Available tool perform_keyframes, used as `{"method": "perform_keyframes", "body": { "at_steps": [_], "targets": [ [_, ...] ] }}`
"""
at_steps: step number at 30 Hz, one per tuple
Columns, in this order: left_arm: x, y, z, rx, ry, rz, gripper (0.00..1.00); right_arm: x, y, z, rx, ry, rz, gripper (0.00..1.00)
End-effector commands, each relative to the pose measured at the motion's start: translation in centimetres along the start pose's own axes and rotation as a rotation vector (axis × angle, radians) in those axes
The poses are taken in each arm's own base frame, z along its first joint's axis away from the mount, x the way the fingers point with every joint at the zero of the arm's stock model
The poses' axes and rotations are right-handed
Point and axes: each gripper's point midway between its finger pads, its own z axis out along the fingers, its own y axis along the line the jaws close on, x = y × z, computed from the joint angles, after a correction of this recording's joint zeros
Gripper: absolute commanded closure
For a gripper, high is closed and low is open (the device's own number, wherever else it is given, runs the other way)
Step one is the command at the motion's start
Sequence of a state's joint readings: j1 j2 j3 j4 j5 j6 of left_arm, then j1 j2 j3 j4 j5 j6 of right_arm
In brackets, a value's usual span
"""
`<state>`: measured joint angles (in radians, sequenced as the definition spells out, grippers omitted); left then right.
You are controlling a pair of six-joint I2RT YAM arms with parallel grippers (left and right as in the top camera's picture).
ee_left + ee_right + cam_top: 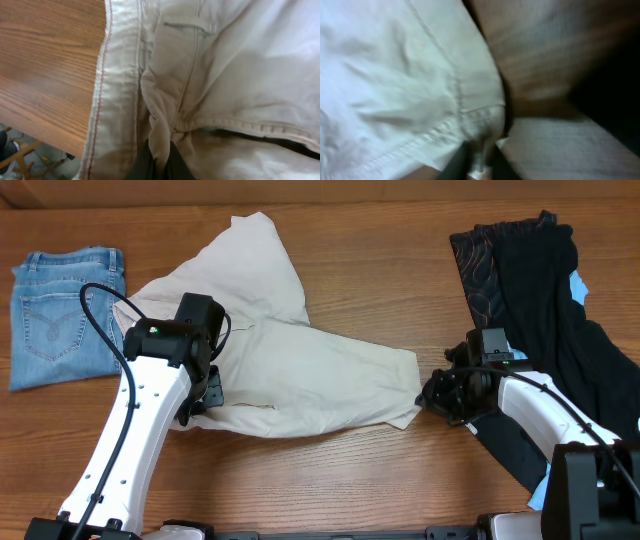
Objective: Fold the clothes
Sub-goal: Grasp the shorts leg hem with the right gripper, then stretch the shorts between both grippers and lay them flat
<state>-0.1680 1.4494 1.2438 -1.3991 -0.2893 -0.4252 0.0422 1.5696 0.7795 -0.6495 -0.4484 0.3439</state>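
A wooden table point(330, 480) is carrying the cream shorts point(300, 370) across the middle of the overhead frame, with jeans point(60, 310) lying upper left. Probably readying a fold, the left gripper point(207, 392) is clamping a cloth ridge at the shorts' lower left and the right gripper point(427, 394) is clamping their right corner, both arms reaching in from the bottom.

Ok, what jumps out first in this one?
The cream shorts lie rumpled across the middle of the table, the left end effector pinching their near-left edge and the right end effector shut on their right hem corner. Folded jeans sit far left; a heap of dark clothes lies at the right.
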Motion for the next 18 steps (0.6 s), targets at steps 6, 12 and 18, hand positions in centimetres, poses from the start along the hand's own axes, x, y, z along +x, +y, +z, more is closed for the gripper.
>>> {"method": "perform_keyframes", "body": {
  "at_steps": [6, 12, 18],
  "targets": [
    [-8.9, 1.5, -1.6, 0.008, -0.346, -0.196, 0.96, -10.8, 4.8, -6.3, -0.074, -0.378, -0.126, 0.96],
    [-17.8, 2.3, -11.5, 0.178, -0.736, -0.232, 0.96, -17.5, 9.8, -19.5, -0.003, -0.648, -0.22, 0.96],
    [-13.5, 2.7, -14.7, 0.244, -0.594, -0.174, 0.96, -14.2, 5.9, -21.8, 0.263, -0.534, -0.134, 0.96]
  ]
}}
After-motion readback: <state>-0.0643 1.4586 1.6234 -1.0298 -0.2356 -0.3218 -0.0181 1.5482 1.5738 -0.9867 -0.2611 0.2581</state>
